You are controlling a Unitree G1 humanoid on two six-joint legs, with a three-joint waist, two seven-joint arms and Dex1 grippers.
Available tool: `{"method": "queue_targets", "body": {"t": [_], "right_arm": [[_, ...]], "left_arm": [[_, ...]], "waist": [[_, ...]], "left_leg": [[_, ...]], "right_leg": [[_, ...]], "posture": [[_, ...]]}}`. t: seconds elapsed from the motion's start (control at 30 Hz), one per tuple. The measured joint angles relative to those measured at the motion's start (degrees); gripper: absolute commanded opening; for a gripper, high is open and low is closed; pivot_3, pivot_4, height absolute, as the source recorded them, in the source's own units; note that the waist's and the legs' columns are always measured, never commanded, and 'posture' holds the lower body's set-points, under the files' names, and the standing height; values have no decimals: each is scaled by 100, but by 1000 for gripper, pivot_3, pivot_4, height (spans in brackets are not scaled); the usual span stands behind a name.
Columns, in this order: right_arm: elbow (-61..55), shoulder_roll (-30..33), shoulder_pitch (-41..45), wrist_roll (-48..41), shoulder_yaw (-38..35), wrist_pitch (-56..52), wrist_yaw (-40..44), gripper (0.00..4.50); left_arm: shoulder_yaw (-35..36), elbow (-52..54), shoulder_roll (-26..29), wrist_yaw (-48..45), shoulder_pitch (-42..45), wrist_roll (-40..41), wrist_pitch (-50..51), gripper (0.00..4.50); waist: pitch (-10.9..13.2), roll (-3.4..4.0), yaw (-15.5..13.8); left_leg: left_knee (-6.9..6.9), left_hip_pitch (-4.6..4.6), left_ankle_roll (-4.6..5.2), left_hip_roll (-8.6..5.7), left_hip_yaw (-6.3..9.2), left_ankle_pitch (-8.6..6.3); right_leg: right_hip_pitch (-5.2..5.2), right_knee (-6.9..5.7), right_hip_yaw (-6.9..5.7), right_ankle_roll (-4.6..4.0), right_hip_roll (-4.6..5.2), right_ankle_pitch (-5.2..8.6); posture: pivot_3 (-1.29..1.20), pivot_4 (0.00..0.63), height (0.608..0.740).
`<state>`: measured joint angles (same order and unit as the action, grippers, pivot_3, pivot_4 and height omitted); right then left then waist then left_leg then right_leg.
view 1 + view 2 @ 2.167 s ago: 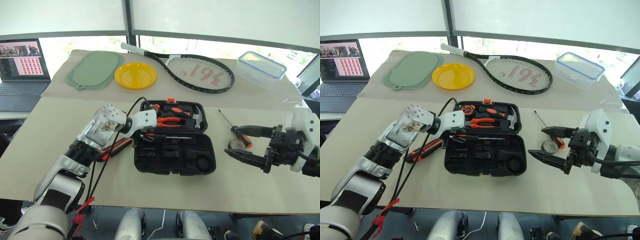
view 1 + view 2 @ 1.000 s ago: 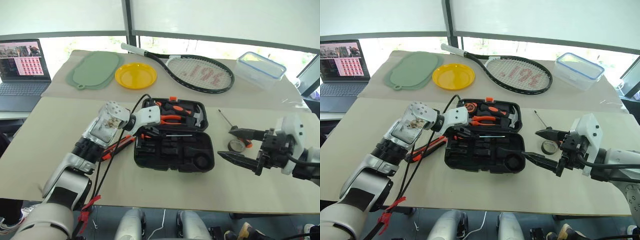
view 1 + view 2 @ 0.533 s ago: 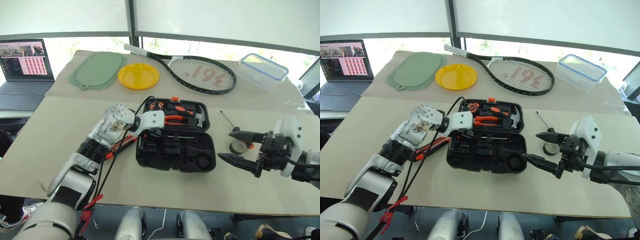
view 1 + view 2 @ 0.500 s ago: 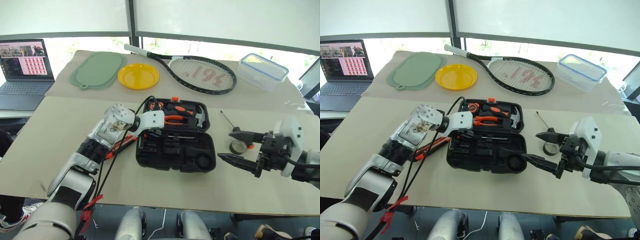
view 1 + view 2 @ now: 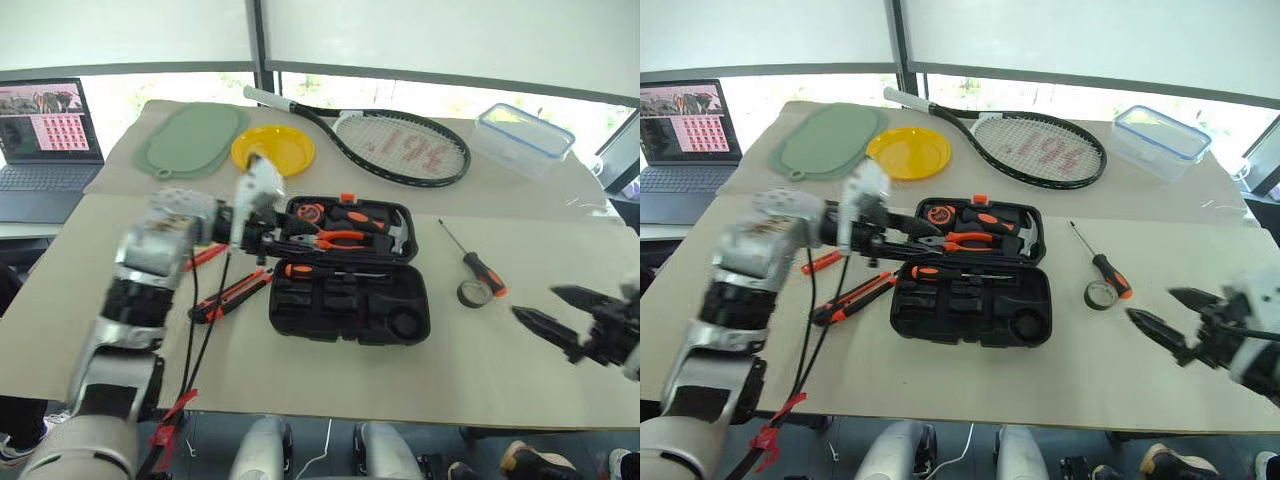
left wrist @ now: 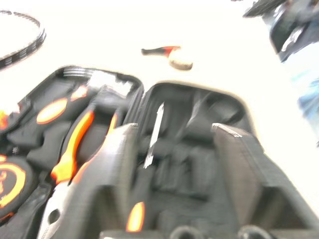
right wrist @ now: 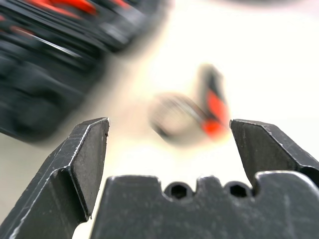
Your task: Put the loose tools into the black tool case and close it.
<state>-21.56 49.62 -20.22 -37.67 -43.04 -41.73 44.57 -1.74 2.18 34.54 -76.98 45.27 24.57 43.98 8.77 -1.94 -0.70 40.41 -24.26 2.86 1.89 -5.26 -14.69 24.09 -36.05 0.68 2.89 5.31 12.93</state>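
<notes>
1. The black tool case lies open near the middle of the table. Its far half holds orange-handled pliers and a hammer; a screwdriver lies across the middle, in the near half by the hinge.
2. The left gripper hovers over the case's far left corner, at about ten o'clock from its centre. In the left wrist view its fingers stand apart with nothing between them.
3. The right gripper hangs at about four o'clock from the case, well apart from it. Its fingers are spread wide and empty.
4. Loose tools on the table: a utility knife just beside the case at nine o'clock, and a thin red screwdriver beyond it under the left arm.
5. At three o'clock from the case lie a black-and-orange screwdriver and, touching or just beside its handle, a small dark tape roll.
6. Judged step: one screwdriver is stowed, with four loose items left and the lid not yet closed, so the task is well short of halfway.
7. The next move likely calls for the right gripper to travel toward eleven o'clock, come down over the tape roll or screwdriver handle, and close.
8. Those two items crowd each other, so the fingers must straddle only one.
</notes>
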Motion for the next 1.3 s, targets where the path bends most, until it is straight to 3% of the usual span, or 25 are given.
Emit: {"method": "queue_targets", "body": {"t": [0.03,0.2,0.47,0.67,1.17,1.3], "right_arm": [[183,42,-18,77,-14,15,63,4500],[1055,330,600,389,255,192,189,4500],[2826,525,2821,1446,2358,965,299,4500],[3674,452,3357,1978,3076,1414,390,4500],[4383,-158,3962,2462,3597,1957,508,4500],[4622,-364,4139,2521,3593,2160,427,3531]], "left_arm": [[116,279,38,50,-103,290,264,4370],[436,1062,164,341,-445,916,604,4441],[383,1780,258,860,-531,1389,848,4441],[304,1830,349,1122,-532,1410,832,4441],[128,1702,468,1266,-425,1379,474,4441],[41,1667,476,1267,-322,1375,437,4500]], "waist": [[0,0,1],[0,0,55],[1,7,98],[1,7,66],[1,7,96],[1,7,130]], "left_leg": [[0,8,0,-1,0,0],[0,17,-4,-4,-6,2],[-19,16,-12,-15,-8,7],[-17,14,-12,-16,-10,7],[-18,16,-13,-13,-13,8],[-18,18,-14,-11,-12,9]], "right_leg": [[-6,-3,1,0,-1,0],[-6,-2,12,-6,-11,-3],[2,-2,13,-9,-9,-1],[3,0,13,-8,-7,-1],[1,-1,14,-8,-9,-2],[0,-1,13,-9,-11,-2]], "posture": [[0,150,738],[0,150,738],[0,150,738],[0,150,738],[0,150,738],[0,150,738]]}}
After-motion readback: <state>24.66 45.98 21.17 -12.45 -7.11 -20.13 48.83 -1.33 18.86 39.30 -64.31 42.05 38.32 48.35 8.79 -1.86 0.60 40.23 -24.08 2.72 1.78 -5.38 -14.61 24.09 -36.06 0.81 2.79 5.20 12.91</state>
